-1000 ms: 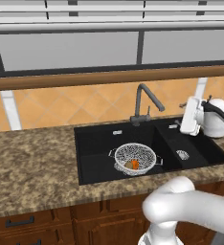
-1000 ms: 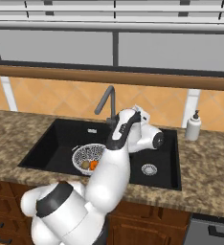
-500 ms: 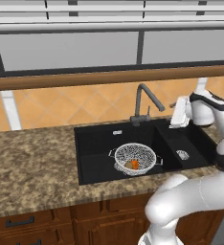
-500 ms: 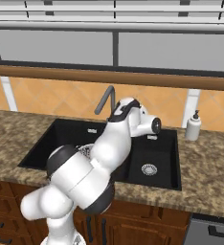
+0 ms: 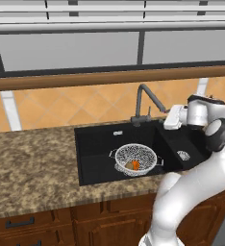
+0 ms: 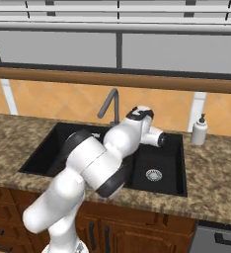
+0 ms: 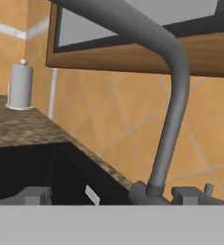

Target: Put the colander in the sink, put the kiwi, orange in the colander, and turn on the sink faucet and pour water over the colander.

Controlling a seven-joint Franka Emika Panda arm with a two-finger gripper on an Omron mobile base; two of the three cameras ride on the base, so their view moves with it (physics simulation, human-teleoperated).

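In the left base view, the speckled brown stone tabletop (image 5: 32,163) fills the left side of the frame. Next comes the matte black sink (image 5: 97,144), near the middle. In the big basin sits the round silver-white mesh colander (image 5: 135,159), low in the middle of the frame. A small bright orange (image 5: 136,165) lies inside it, and a small dull brown kiwi (image 5: 129,166) lies just beside the orange on its left. Behind the basin, the tall dark grey sink faucet (image 5: 146,103) rises upright, a bit right of the middle. Its spout slants down to the right. The robot's hand (image 5: 172,118) is at the right of the frame, close to the tip of the spout. The hand is wide and holds nothing.

In the right base view, the white soap bottle (image 6: 199,130) stands on the tabletop at the right of the frame, well apart from the faucet.

In the hand view, a white paper towel roll (image 7: 20,86) stands at the left. The grey faucet pipe runs down the right half of the frame.
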